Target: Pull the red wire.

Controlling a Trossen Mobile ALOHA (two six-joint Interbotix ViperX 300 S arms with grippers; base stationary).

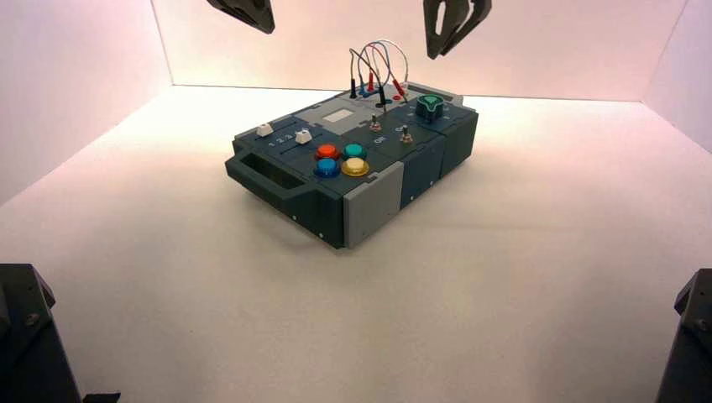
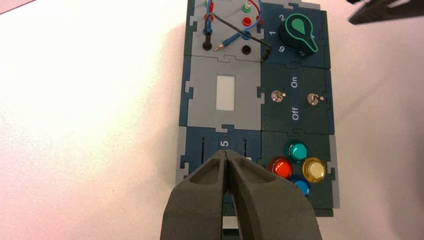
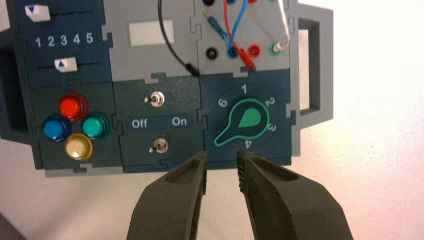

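Left gripper (image 1: 244,12): clenched on nothing, raised above the box (image 1: 353,172), likely idle; red wire (image 1: 379,60): arched over the far jack panel, one plug seated, the other loose, untouched; right gripper (image 1: 454,23): slightly parted, empty, raised beside the wires, presumably staged for descent.

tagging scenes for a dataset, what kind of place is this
Probably a lab test booth: plain white walls enclose a bare white floor, and the only object is a control box of buttons, switches, a knob and jumper wires. The left tool and right tool hang above it.
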